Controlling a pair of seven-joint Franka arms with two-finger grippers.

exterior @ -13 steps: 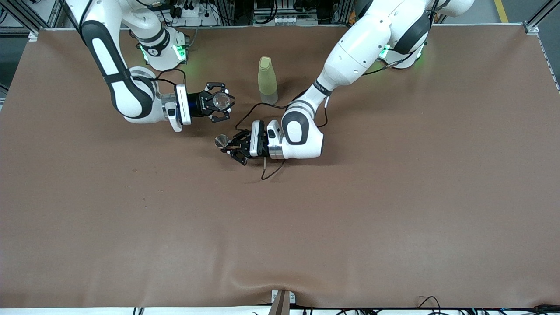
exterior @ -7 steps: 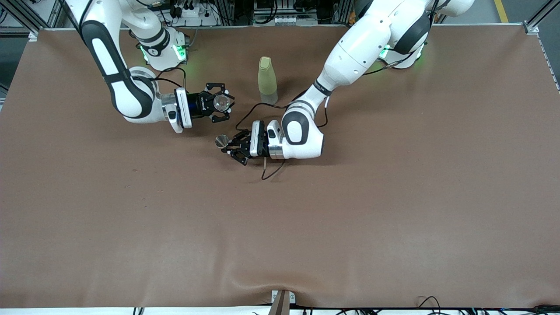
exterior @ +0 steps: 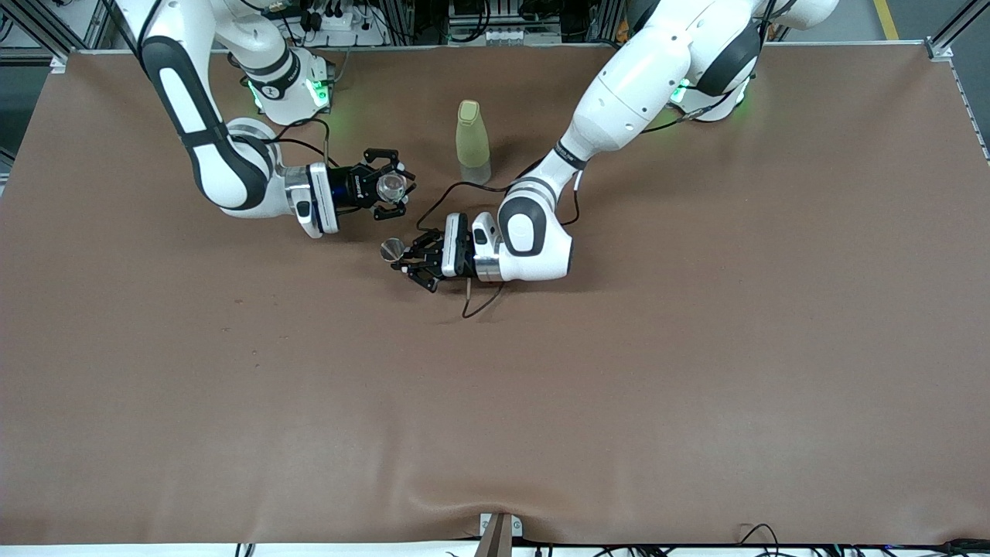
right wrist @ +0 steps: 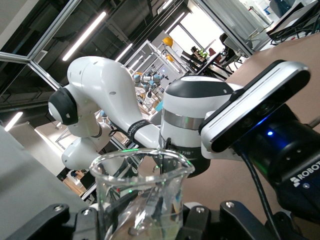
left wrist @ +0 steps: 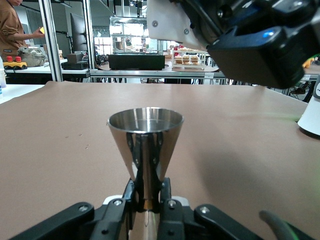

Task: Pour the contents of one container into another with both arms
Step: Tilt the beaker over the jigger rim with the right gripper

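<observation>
While both arms meet near the middle of the table (exterior: pixel 696 387), each gripper keeps one vessel ready for the transfer. The left gripper (exterior: pixel 408 259) is closed on the narrow waist of a steel measuring cup (exterior: pixel 392 249), whose cone stands upright with its mouth up (left wrist: pixel 145 120), evidently so that it can receive liquid. The right gripper (exterior: pixel 387 186) is clamped around a clear glass beaker (exterior: pixel 392 184), held in the air above and just beside the steel cup, toward the robots' bases. In the right wrist view the beaker (right wrist: pixel 142 200) appears tilted, with its spout turned toward the left arm, which suggests that pouring is starting or about to start; no stream is visible. A capped pale-green bottle (exterior: pixel 472 135) stands upright on the table near the robots' bases, well clear of both grippers. A loose black cable (exterior: pixel 483 298) lies by the left wrist. Nothing stands between beaker and cup.
</observation>
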